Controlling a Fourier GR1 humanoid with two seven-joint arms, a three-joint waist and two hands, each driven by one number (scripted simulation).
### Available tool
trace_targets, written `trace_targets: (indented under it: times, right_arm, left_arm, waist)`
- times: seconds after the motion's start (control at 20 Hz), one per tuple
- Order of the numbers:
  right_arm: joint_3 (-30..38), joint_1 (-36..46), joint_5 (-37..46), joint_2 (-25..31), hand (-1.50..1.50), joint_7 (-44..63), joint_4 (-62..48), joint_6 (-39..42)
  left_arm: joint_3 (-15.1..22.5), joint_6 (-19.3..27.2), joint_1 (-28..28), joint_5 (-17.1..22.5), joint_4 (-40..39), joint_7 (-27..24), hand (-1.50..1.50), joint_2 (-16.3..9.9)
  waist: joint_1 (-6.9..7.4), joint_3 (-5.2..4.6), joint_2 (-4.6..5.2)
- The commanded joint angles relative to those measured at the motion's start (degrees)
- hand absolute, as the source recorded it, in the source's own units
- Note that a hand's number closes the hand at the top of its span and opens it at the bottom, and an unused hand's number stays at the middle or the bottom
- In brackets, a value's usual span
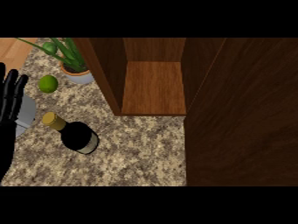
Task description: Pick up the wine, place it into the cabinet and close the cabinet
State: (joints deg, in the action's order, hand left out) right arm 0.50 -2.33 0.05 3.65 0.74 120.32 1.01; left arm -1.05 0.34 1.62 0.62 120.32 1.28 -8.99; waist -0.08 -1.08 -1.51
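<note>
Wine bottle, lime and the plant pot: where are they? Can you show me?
wine bottle [77,136]: head view, on its dark body.
lime [48,83]: head view, middle of the green fruit.
plant pot [79,76]: head view, on its pale outer wall.

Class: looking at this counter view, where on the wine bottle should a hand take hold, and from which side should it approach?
Grip the wine bottle round its wide dark body, below the narrow gold-capped neck. It stands upright, so probably come from the side, likely the left, where the open left hand rests.

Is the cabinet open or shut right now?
Open: the cabinet shows its bare wooden shelf, door swung out at the right; the wine bottle stands outside.
</note>
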Motion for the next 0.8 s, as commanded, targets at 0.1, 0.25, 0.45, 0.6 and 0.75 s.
trace_targets:
  times: [0.1, 0.25, 0.45, 0.6, 0.75]
  right_arm:
    - [-0.05, -4.16, -0.26, 0.4, -1.5, -1.26, 6.24, 0.96]
    - [0.65, -4.26, -0.51, 1.1, -1.5, -0.04, 8.69, 1.0]
    - [-3.82, -7.05, -11.3, 3.64, -1.5, 9.25, 9.41, 9.25]
    - [-2.56, -8.09, -12.33, 4.46, -1.5, 9.59, 10.27, 9.98]
    - [-3.05, -8.8, -13.0, 3.96, -1.5, 13.18, 14.45, 9.2]
  left_arm:
    - [-4.58, 7.37, 4.73, -5.66, -1.62, 2.71, -1.5, 0.96]
    - [-5.45, 15.67, 8.05, -16.0, -7.74, 1.22, -1.5, 2.96]
    - [-4.15, 21.17, 7.83, 1.0, -9.95, 6.97, -1.5, 8.81]
    - [-0.3, 26.42, 11.69, -2.53, -9.21, 10.17, -1.5, 8.9]
    - [0.13, 28.26, 16.69, -3.36, -11.93, 12.05, -1.5, 8.95]
  waist:
    - [-0.55, 1.12, 1.38]
    - [-1.34, 1.13, 1.51]
    - [-1.33, 1.03, 1.49]
    - [-0.45, 1.1, 1.47]
    - [-0.35, 1.09, 1.47]
